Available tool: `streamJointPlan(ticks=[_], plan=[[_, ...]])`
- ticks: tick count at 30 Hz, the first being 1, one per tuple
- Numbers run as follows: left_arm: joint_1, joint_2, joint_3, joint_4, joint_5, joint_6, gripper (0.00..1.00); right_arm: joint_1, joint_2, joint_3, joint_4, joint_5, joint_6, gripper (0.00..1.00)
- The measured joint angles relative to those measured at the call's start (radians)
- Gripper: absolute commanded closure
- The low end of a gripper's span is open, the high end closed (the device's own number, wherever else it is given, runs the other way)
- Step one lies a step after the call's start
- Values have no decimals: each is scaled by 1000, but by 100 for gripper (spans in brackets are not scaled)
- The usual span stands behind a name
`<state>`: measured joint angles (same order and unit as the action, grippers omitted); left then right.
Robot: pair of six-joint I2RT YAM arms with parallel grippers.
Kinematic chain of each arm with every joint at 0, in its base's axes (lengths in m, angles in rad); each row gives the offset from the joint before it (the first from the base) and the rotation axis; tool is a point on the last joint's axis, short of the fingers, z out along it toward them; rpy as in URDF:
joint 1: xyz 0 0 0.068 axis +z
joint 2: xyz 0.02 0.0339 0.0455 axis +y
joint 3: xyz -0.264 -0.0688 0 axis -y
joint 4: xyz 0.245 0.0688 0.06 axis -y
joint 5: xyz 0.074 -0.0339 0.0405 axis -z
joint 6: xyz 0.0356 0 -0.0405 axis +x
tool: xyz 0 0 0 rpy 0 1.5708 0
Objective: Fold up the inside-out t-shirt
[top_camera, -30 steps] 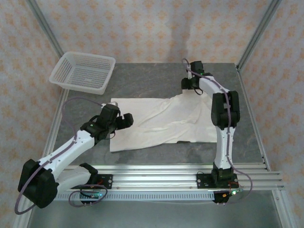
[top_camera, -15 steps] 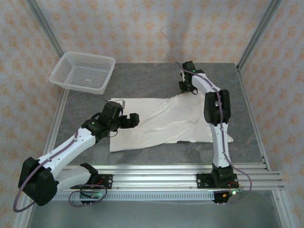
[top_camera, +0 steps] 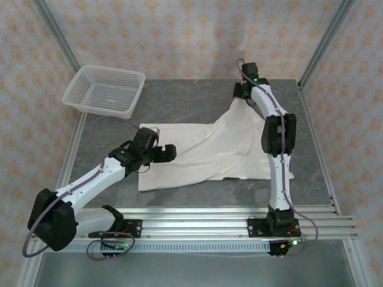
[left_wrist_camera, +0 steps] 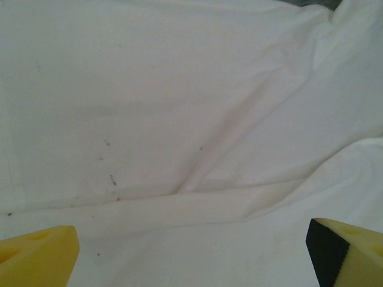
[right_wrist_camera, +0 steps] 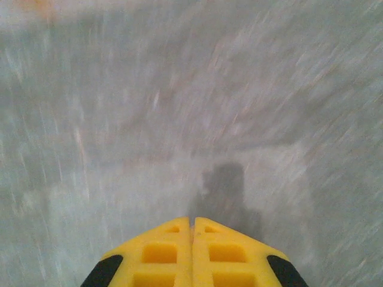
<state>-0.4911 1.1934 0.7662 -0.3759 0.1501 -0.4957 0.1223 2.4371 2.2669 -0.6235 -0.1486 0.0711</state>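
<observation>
Cream t-shirt (top_camera: 203, 149): light, limp, drapes, so grab hems or corners. Right end effector (right_wrist_camera: 192, 224) closed, seemingly pinching the far-right corner. Left end effector (top_camera: 166, 153) open over the left side.

Right wrist view: surface (right_wrist_camera: 179, 107) is motion-smeared, no texture readable. The right tool (right_wrist_camera: 192, 220) fingers are cropped by the bottom edge. Top view: the tool's tips sit behind its own wrist, so the contact with the inside-out t-shirt (top_camera: 203, 155) is hidden (cloth tents up to it). The right arm (top_camera: 278, 143) covers the shirt's right edge. Left wrist view: the left tool (left_wrist_camera: 191, 242) pads are cut off at both bottom corners, and the shirt runs off the left, right and near edges.
</observation>
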Motion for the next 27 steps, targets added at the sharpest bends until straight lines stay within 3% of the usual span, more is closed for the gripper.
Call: streamJointPlan(ticks=[3,6,7,9,11,17,21,23,27], plan=[[0,14,0,0,0,0,1,-28,76,166,5,19,72,100],[0,14,0,0,0,-3,1,-39,127,221,25,22,153,100],[0,14,0,0,0,-3,1,-43,141,221,33,14,188,91],[0,14,0,0,0,-3,1,-51,169,221,42,-12,243,64],[0,18,4,-7,-7,-4,1,-63,195,221,45,-39,286,54],[15,117,124,-106,-100,-31,3,-89,208,213,19,-61,316,52],[108,232,250,-135,-149,-62,9,-97,145,113,13,-60,308,50],[156,293,300,-138,-161,-76,22,-102,105,35,14,-58,303,50],[191,433,396,-140,-158,-94,59,-119,29,-116,16,-81,296,55]])
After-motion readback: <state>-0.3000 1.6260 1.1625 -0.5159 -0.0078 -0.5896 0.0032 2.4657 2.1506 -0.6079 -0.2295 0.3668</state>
